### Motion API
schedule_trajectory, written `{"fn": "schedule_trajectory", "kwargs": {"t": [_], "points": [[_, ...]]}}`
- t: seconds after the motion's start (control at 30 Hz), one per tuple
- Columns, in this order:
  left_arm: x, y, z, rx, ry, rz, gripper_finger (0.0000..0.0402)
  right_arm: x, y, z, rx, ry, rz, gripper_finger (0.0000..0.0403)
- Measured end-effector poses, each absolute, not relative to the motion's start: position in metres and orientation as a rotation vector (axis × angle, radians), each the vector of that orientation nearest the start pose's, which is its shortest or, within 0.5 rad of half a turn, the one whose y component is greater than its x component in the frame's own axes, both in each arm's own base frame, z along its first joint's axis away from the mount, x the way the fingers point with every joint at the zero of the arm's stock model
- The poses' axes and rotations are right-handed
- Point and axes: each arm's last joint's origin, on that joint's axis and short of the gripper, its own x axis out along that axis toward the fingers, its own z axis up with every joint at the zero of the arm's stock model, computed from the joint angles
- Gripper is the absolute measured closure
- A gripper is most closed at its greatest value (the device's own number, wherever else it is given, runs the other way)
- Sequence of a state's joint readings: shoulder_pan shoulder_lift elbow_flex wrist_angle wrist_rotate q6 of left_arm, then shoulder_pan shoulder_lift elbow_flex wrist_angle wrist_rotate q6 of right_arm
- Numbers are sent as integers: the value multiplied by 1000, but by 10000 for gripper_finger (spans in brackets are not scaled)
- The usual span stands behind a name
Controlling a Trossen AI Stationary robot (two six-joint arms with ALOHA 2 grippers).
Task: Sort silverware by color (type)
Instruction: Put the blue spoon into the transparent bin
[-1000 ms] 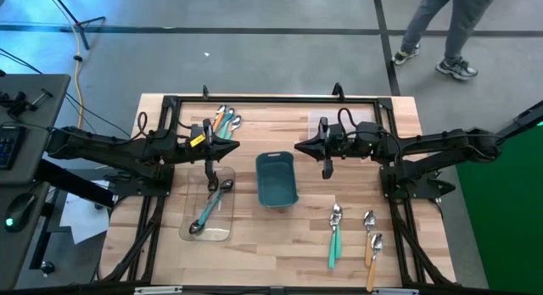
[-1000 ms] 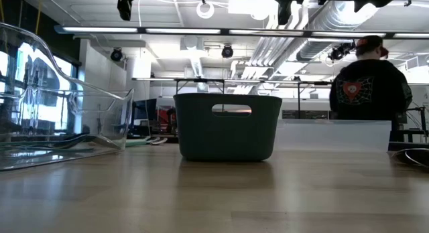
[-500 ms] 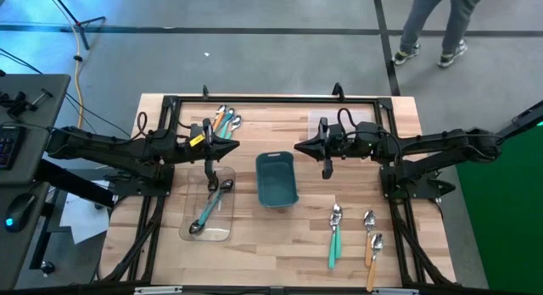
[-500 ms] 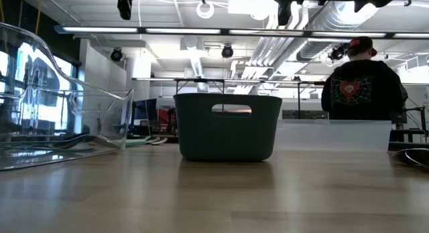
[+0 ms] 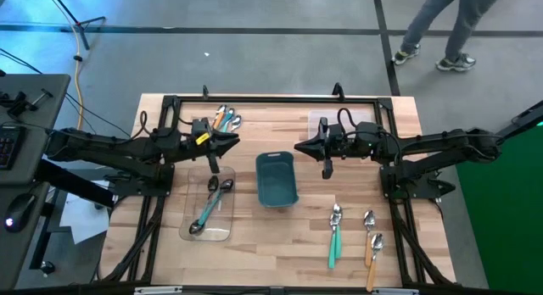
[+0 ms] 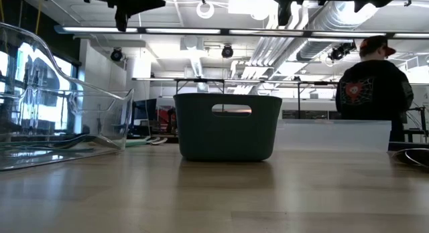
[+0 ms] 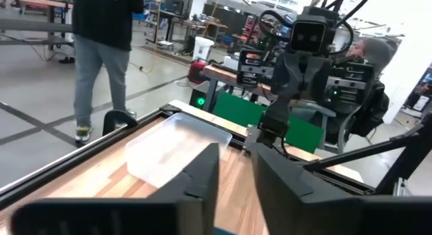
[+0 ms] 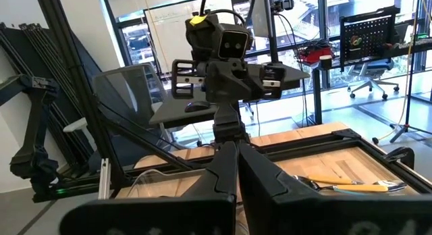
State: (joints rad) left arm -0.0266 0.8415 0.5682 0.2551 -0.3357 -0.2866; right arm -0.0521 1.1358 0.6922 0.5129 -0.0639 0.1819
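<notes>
The left gripper point(image 5: 211, 162), its fingers now parted and empty, hovers high above the clear tray point(image 5: 193, 231), with two spoons point(image 5: 208, 210) inside. The right gripper point(image 5: 326, 168) hangs closed and empty; more spoons wait near right point(image 5: 336, 234) and far left point(image 5: 224, 119).
</notes>
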Motion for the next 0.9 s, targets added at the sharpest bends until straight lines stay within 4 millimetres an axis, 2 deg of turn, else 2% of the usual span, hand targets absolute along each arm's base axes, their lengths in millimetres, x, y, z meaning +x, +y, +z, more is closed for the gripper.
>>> {"fn": "schedule_trajectory", "kwargs": {"t": [0.27, 0.47, 0.6, 0.7, 0.8, 0.9], "points": [[192, 3, 289, -301, -8, 269, 219, 252, -11, 299, 178, -68, 18, 403], [192, 8, 292, -318, 34, 303, 188, 252, -11, 299, 175, -68, 18, 403], [192, 30, 299, -325, 241, 461, 192, 252, -11, 298, 176, -59, 17, 403], [190, 59, 302, -359, 410, 639, 196, 252, -11, 297, 179, -51, 17, 403], [186, 90, 293, -427, 584, 807, 201, 252, -11, 296, 180, -41, 15, 403], [185, 115, 274, -525, 739, 839, 207, 252, -11, 295, 181, -28, 14, 403]]}}
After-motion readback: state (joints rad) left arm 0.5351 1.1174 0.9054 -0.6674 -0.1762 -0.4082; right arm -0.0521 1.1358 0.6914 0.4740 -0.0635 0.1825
